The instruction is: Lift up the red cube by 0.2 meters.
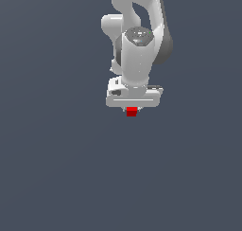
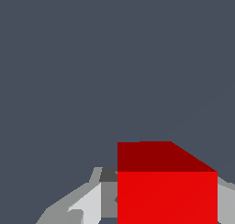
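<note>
With the red cube (image 1: 131, 112) seated between the fingers (image 2: 87, 204) at the gripper's (image 1: 132, 109) six o'clock edge, apparently clamped, raise straight up, keeping grip pressure steady.

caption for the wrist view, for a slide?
Wrist view: the red cube sits between the end effector fingers, filling the foreground against plain grey ground.

Arm (image 1: 137, 17) is looking like plain glossy white, chunky rounded segments with darker grey showing at the joints and along one side. A grey speckled cap with a tiny green dot is sitting on the round wrist housing (image 1: 137, 52). Below that, the white gripper (image 1: 133, 104) body is a wide flat bar with small dark details. Wrist view is showing light grey fingers (image 2: 89, 204), blocky and angular.
</note>
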Available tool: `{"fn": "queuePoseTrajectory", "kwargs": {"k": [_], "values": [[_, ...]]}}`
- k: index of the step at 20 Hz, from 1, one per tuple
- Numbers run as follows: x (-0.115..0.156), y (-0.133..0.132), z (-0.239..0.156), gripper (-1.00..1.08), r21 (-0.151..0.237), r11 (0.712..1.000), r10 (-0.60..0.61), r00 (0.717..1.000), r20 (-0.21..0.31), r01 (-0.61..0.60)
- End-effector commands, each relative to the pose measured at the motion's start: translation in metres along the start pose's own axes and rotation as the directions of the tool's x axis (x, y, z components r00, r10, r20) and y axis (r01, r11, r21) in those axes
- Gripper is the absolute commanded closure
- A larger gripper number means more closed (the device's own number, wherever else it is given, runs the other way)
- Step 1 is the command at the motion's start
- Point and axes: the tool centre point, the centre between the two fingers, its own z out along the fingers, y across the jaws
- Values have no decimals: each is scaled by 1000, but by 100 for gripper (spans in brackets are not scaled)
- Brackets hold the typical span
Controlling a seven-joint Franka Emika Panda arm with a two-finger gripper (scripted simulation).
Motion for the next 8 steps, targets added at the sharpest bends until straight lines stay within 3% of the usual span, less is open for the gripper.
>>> {"fn": "queuePoseTrajectory", "kwargs": {"k": [1,8], "values": [[0,0,-13,108,0,1000,0,1000,1,0],[1,0,-27,108,0,1000,0,1000,1,0]]}}
